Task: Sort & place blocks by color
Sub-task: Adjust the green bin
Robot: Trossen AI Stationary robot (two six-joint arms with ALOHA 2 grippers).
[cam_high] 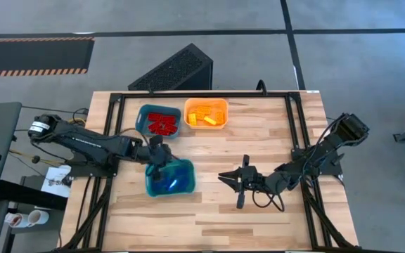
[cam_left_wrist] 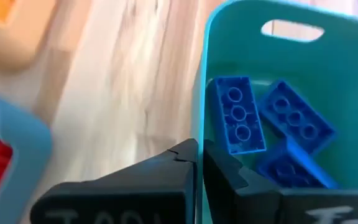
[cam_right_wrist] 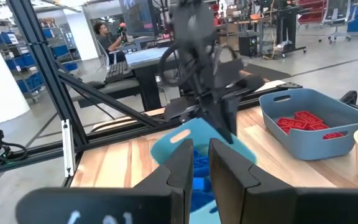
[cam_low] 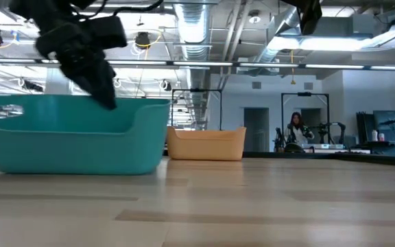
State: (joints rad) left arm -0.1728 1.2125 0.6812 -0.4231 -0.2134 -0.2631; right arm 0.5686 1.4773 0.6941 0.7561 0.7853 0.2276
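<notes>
While the left claw [cam_high: 162, 158] is clamped on the wall of the teal tray [cam_high: 181, 184] that faces the blue-grey tray, one finger inside and one outside, the blocks all appear sorted: blue blocks [cam_left_wrist: 272, 127] lie loose in the tray just ahead of the fingertips, red blocks [cam_high: 162, 123] sit in the blue-grey tray [cam_high: 146, 112] a little beyond and to the claw's side, and yellow blocks [cam_high: 204, 117] fill the orange tray [cam_high: 206, 103] further on. No block shows on the bare table [cam_high: 259, 218]. The right claw [cam_high: 239, 181] rests high over the wood, well apart from the trays, its fingers nearly together with nothing between them. From this grip the likely next move is to drag or lift the teal tray, and that is where trouble could come. The hold is on a thin plastic rim at one edge only, so a lift would probably tilt the tray and send the blue blocks sliding to the far end or over the lip. A quick pull could also let the wall slip out from between the fingers. Pushing it onward risks knocking the blue-grey tray, which stands near, and jolting the red blocks. A slow, level drag would seem safest.
</notes>
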